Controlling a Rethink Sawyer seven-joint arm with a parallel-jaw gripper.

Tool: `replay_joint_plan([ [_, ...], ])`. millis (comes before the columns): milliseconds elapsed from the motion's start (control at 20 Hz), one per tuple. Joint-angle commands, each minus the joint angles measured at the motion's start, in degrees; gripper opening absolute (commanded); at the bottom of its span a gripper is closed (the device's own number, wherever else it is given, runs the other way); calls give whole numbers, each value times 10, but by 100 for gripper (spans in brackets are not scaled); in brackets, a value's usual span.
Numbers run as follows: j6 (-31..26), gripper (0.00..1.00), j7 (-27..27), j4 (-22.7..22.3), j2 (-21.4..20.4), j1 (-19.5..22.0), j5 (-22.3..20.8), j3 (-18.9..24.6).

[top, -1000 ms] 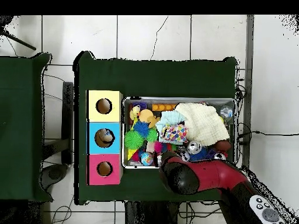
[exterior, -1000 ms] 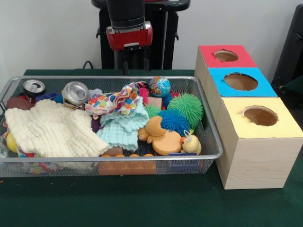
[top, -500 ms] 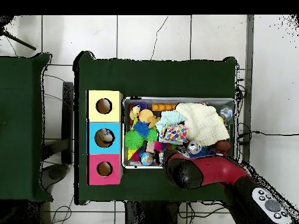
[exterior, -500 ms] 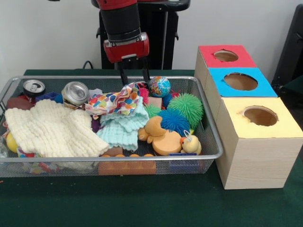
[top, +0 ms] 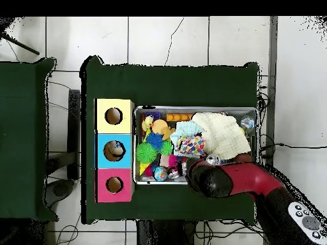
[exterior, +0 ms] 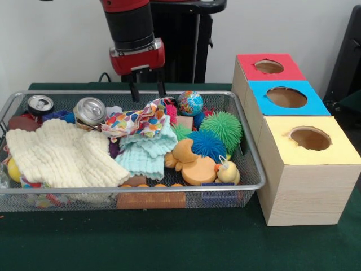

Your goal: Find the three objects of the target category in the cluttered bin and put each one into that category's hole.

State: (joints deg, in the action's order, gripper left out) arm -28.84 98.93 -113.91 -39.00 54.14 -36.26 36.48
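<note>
Bin [exterior: 130, 189] first: we see it on the green bench [exterior: 169, 243], left of the three boxes in the front view, heaped with cloths, balls, cans and toys. Nothing in it has shifted over the last second.

What has changed is the arm [top: 255, 185]. We watch it slide along the bin's far rim, from above the globe ball [exterior: 190, 103] toward the cans, and its jaws [exterior: 146, 90] now hang above the far edge of the patterned cloth [exterior: 135, 121], apart and empty, touching nothing. Overhead, the arm now covers the bin's near corner and hides part of the cans.

We judge this as searching, not yet grasping: no target has been lifted, and the red [exterior: 269, 66], blue [exterior: 286, 97] and yellow [exterior: 310, 138] holes stand clear in the front view. Overhead, something seems to sit inside the blue hole [top: 114, 150], though we cannot tell what.

By size, the white cloth [exterior: 62, 152] fills the left half, then the mint cloth [exterior: 148, 153], the orange duck [exterior: 192, 164], the green spiky ball [exterior: 225, 127], the blue spiky ball [exterior: 207, 144], the silver can [exterior: 90, 111], a second can [exterior: 40, 104] and the small yellow duck [exterior: 228, 171].

The sideways move suggests a can or the patterned cloth is next.
</note>
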Motion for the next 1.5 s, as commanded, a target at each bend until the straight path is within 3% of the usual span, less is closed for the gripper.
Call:
replay_joint_plan([
  [50, -152, 100, -230, 125, 7, 20, -15, 70],
  [300, -190, 100, -237, 157, 17, 25, -21, 85],
  [750, -195, 100, -216, 179, 20, 38, -22, 90],
  [1300, -303, 100, -228, 284, 43, -25, -3, 85],
  [1500, -315, 100, -212, 292, 40, -35, -2, 81],
])
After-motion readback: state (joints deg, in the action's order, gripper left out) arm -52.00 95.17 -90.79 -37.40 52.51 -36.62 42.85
